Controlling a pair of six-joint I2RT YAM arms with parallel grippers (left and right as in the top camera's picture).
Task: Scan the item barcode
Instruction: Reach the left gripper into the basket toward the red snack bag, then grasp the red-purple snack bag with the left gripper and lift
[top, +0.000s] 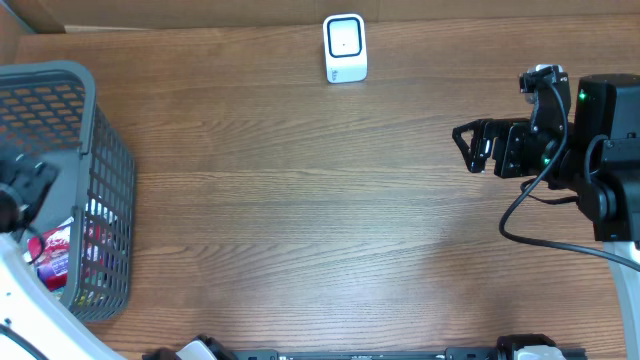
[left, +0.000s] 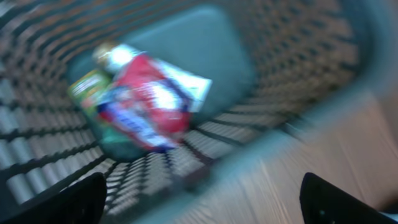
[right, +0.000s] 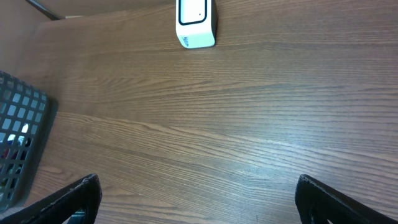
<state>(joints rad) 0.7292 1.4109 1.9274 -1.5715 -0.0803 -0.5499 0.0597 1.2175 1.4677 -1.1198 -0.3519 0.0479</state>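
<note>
A white barcode scanner (top: 345, 47) stands at the far middle of the table and also shows at the top of the right wrist view (right: 196, 22). The items lie in a grey mesh basket (top: 110, 170) at the left: a red packet (left: 146, 102) on top, a green pack (left: 90, 93) and a white piece (left: 186, 78) beside it. The left wrist view is blurred by motion. My left gripper (left: 202, 199) hangs open over the basket's rim, well above the items, holding nothing. My right gripper (top: 462, 148) is open at the right, over bare table.
The basket's corner (right: 18, 137) shows at the left of the right wrist view. Wooden tabletop (top: 320, 220) lies between the basket and the right arm. A cardboard wall (top: 200, 12) runs along the far edge behind the scanner.
</note>
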